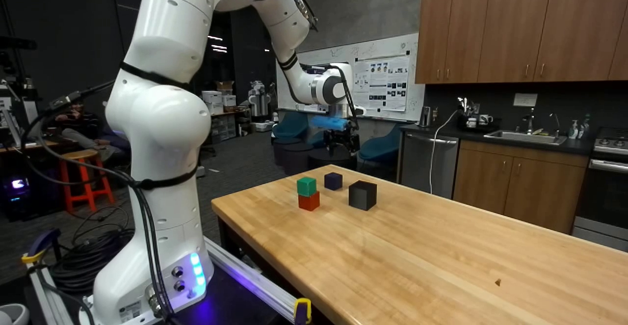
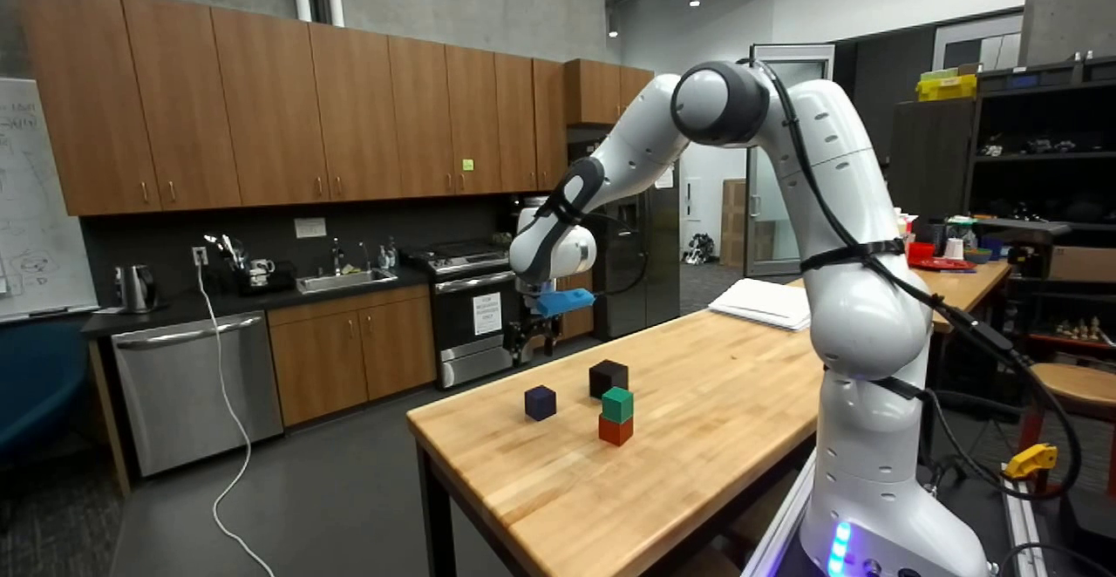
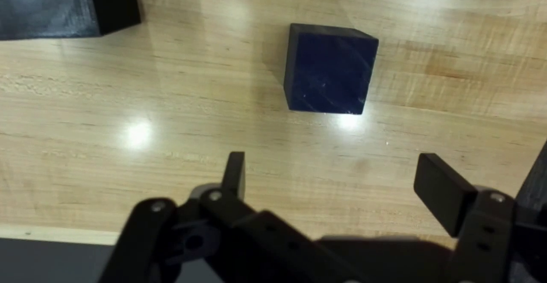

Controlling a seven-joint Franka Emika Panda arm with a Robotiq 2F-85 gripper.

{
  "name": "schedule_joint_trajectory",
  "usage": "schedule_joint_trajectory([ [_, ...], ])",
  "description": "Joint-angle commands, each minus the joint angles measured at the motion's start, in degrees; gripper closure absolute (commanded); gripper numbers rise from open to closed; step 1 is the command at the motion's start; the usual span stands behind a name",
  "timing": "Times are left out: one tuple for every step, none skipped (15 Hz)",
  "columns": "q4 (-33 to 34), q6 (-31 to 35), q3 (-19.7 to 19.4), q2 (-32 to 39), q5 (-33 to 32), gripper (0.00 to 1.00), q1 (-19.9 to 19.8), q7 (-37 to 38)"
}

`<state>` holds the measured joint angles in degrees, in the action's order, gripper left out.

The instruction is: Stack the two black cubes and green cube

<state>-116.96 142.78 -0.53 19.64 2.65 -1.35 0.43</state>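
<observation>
The claw (image 3: 333, 167) is spread wide. The wrist view cuts off the larger black block (image 3: 64, 6) at upper left.

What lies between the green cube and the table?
The red cube lies there, on the table and directly under the green cube; both exterior views show this.

I stand in lab with kitchenette. Kitchen signs: wooden wall cabinets (image 2: 270, 106), steel sink (image 1: 522, 139), stove (image 2: 458, 315), dishwasher (image 2: 186, 394), kettle (image 2: 135, 288) on dark counter (image 2: 185, 303). Lab signs: my own white arm (image 1: 159, 114) mounted beside metal rail (image 1: 250, 280), black cables (image 1: 93, 256) coiled near my base (image 1: 122, 271), scribbled whiteboard (image 1: 415, 94) bearing printed poster (image 1: 381, 83), dark open shelving (image 2: 1046, 157) holding small items.
</observation>
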Motion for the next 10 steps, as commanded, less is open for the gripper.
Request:
schedule_joint_trajectory([
  [3.15, -1.56, 1.06, 3.48, 1.4, 0.0, -0.45, -1.49],
  [3.53, -1.54, 1.14, 4.25, 1.25, 0.0, -0.41, -1.41],
  [3.78, -1.55, 1.29, 4.97, 1.26, 0.0, -0.44, -1.39],
  [4.03, -1.51, 1.41, 5.59, 1.29, 0.0, -0.46, -1.36],
  [4.13, -1.43, 1.45, 6.14, 1.21, 0.0, -0.48, -1.36],
  [4.21, -1.43, 1.43, 6.7, 1.13, 0.0, -0.5, -1.29],
  [4.14, -1.47, 1.4, 7.07, 1.07, 0.0, -0.54, -1.29],
  [4.1, -1.66, 1.42, 7.44, 1.2, 0.0, -0.69, -1.36],
  [3.87, -1.73, 1.38, 7.7, 1.18, 0.0, -0.76, -1.35],
  [3.56, -1.76, 1.46, 7.84, 1.3, 0.0, -0.84, -1.39],
])
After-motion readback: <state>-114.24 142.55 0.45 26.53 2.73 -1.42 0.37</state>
